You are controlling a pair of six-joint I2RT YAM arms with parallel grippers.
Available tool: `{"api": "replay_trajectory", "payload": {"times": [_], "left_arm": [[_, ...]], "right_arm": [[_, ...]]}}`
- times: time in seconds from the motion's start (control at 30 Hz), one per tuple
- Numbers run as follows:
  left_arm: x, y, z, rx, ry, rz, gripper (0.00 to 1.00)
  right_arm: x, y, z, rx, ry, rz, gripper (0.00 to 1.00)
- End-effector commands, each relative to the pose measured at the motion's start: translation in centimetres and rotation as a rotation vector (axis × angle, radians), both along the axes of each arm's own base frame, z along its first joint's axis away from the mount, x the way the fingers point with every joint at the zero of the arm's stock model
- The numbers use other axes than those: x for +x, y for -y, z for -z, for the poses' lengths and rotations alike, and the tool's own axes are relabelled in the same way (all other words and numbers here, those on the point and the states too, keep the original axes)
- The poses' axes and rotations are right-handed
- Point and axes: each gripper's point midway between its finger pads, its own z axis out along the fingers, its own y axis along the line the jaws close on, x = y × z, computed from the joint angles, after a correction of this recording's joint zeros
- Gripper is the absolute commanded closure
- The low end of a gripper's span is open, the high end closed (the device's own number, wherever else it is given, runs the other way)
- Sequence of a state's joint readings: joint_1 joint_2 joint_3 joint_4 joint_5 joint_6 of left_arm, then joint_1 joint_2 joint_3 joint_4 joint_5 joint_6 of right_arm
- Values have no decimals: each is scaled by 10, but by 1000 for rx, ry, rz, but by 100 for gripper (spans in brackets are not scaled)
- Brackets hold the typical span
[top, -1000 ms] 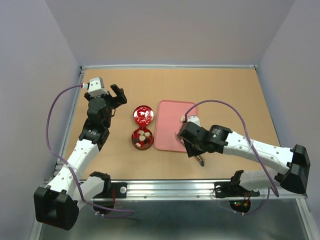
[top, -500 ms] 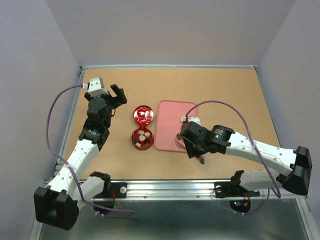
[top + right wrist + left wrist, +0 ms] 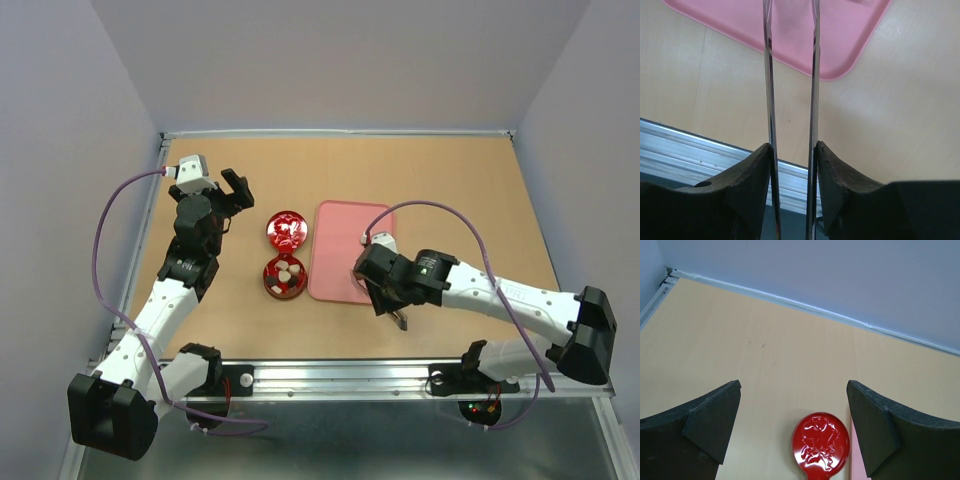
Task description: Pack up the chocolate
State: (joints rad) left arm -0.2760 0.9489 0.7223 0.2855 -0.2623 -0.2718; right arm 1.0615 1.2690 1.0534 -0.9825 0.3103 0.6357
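Note:
Several cream-white and dark chocolates (image 3: 287, 273) lie in the open round red tin (image 3: 284, 279). Its embossed red lid (image 3: 286, 230) lies just behind it and also shows in the left wrist view (image 3: 821, 445). The pink tray (image 3: 335, 225) lies right of the tin. My right gripper (image 3: 381, 290) is at the tray's near right corner, shut on metal tweezers (image 3: 769, 75). Their two blades stand apart over the tray's corner (image 3: 840, 55), and their tips are cut off at the top. My left gripper (image 3: 228, 190) is open and empty, left of the lid.
The tweezers' back end (image 3: 401, 321) sticks out toward the metal rail (image 3: 340, 378) at the table's near edge. The rail also shows in the right wrist view (image 3: 685, 150). Grey walls enclose the table on three sides.
My right arm has shifted slightly by the tray's near right corner, still holding the tweezers. The left arm, tin and lid have not moved.

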Motion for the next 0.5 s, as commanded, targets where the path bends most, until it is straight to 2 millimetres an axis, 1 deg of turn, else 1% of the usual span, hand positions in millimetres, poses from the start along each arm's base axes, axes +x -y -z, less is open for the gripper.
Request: {"api": "replay_trajectory", "payload": {"times": [0.0,0.1,0.17,0.2,0.27,0.3,0.37,0.4,0.47], "left_arm": [[-2,3,-41,-33,101,8,1],[-2,2,-41,-32,103,5,1],[-3,2,-41,-32,103,3,1],[-2,2,-41,-32,101,3,1],[-2,1,-42,-33,104,2,1],[-2,1,-41,-34,103,0,1],[-2,2,-40,-33,100,2,1],[-2,1,-40,-32,101,2,1],[-2,2,-40,-32,101,2,1]], "right_arm": [[21,-17,-8,19,82,-24,55],[24,-20,-2,0,81,-37,57],[25,-22,-2,-3,77,-41,63],[25,-22,-2,-3,76,-43,70],[26,-25,-7,15,81,-44,76],[25,-27,-12,29,88,-51,81],[27,-29,-19,44,103,-56,83],[30,-32,-28,62,118,-55,83],[32,-35,-37,77,135,-79,83]]}}
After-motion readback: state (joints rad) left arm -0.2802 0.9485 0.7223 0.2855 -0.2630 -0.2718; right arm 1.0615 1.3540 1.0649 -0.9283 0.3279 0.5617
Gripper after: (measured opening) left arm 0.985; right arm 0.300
